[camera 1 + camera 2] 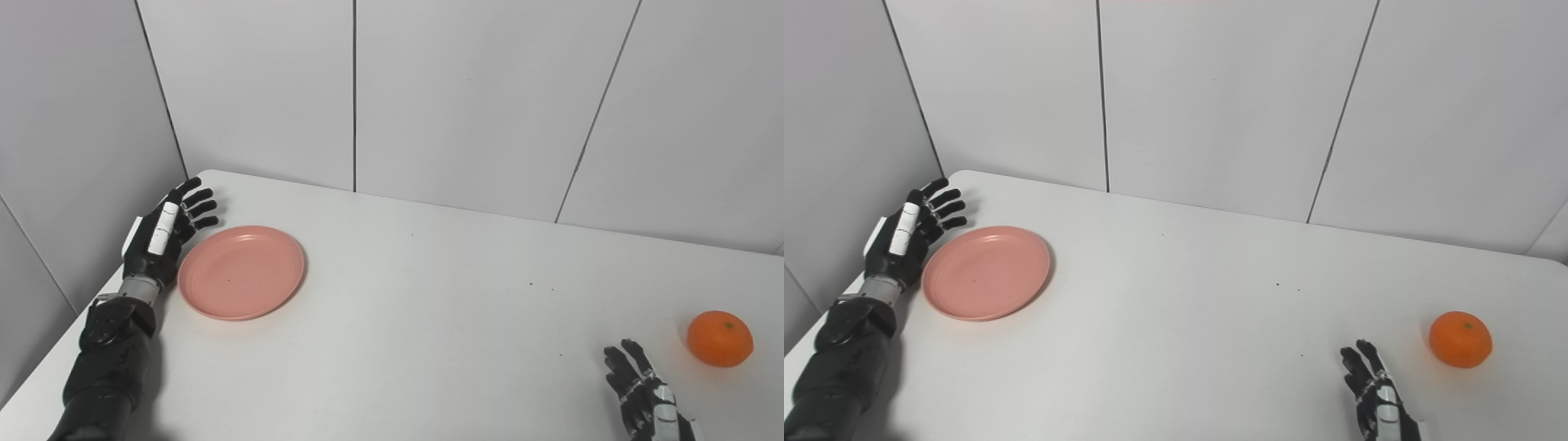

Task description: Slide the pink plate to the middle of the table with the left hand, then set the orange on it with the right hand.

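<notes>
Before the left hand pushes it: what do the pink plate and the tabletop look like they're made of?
The pink plate looks like moulded plastic, matte to satin: even colour, thin raised rim, no glaze shine. The table looks like smooth white laminate or painted board, with a soft sheen and rounded corner; which one, I cannot tell.

bright even light, soft shadows, sharp focus
</notes>
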Controlling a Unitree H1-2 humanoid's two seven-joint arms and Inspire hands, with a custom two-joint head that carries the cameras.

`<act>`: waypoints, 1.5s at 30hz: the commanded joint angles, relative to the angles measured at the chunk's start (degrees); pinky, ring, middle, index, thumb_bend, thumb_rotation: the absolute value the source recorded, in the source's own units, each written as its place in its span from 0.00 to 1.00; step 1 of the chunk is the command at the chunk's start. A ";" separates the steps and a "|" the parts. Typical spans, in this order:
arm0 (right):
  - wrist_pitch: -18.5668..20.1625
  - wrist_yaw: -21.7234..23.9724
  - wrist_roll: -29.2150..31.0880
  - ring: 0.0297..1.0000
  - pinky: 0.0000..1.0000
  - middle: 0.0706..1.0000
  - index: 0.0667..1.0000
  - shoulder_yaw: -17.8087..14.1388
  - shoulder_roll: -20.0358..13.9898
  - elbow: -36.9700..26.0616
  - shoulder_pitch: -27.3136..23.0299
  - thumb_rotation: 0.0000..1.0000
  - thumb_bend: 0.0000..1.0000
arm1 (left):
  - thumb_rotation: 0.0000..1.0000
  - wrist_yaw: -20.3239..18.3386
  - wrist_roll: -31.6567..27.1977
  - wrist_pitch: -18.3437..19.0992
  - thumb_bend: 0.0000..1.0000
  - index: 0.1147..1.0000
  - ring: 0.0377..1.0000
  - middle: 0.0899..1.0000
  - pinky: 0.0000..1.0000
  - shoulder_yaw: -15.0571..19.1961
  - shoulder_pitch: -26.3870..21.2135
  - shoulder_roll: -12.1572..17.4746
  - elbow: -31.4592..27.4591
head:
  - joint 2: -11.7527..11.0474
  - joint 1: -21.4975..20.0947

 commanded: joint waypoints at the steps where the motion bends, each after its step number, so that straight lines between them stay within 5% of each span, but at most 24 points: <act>1: 0.39 0.22 0.51 0.92 0.96 0.86 0.89 1.68 1.68 4.52 2.14 0.99 0.74 | 0.74 1.82 0.67 1.73 0.93 0.78 0.82 0.82 0.78 -0.29 0.69 -0.40 -3.17 | 0.06 0.09; 9: 0.88 0.23 0.53 0.92 0.97 0.86 0.90 1.75 1.55 3.99 2.41 1.00 0.73 | 0.76 7.43 3.84 6.70 0.88 0.85 0.90 0.86 0.94 -0.91 3.53 -2.46 -10.49 | 0.35 0.02; 16: 1.11 0.27 0.72 0.92 0.98 0.85 0.90 1.74 1.53 3.76 2.44 1.00 0.72 | 0.80 9.00 7.17 4.19 0.90 0.82 0.88 0.83 0.91 -2.18 4.20 -2.39 -9.63 | 0.40 0.06; 25: 1.48 0.22 0.92 0.92 0.98 0.85 0.90 1.70 1.58 3.57 2.44 0.99 0.73 | 0.79 9.42 7.11 5.96 0.91 0.82 0.89 0.86 0.89 -2.05 4.79 -2.81 -10.21 | 0.52 -0.02; 32: 1.44 0.19 0.69 0.92 0.97 0.84 0.89 1.86 1.52 3.37 2.61 0.99 0.74 | 0.75 9.62 3.07 11.82 0.92 0.84 0.89 0.87 0.88 -0.64 5.45 -4.68 -15.03 | 0.79 -0.29; 45: 1.19 0.32 0.97 0.92 0.99 0.85 0.90 1.89 1.58 3.51 2.54 0.99 0.74 | 0.80 5.06 -6.10 16.94 0.85 0.88 0.88 0.90 0.83 2.22 4.11 -5.81 -11.71 | 0.82 -0.47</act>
